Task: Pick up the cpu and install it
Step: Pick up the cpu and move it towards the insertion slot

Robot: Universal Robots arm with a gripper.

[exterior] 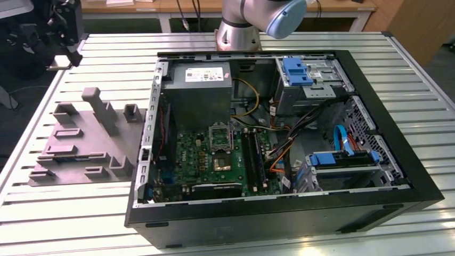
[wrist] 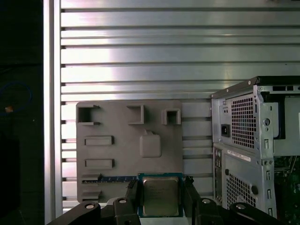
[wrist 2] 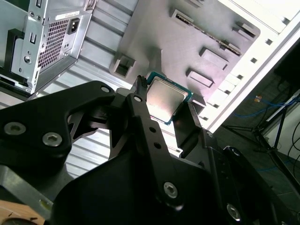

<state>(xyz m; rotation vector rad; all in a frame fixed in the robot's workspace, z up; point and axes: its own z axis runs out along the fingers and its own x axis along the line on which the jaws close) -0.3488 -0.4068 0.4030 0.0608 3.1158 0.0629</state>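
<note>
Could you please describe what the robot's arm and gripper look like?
The arm is a silver-grey tube with a pale blue joint cap. The gripper is matte black, with angular linked fingers fastened by round silver screws.

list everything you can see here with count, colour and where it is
cpu: 1, silver-grey top, held in the claw
moulded tray: 1, grey, on the table, exterior view's left of the case
computer case: 1, black, open, on the table
power supply: 1, grey, inside the case
motherboard: 1, green, inside the case
drive caddies: 2, blue, inside the case
table: 1, silver, slatted
arm: 1, grey and pale blue, beyond the case
claw: 1, black, shut on the cpu
</note>
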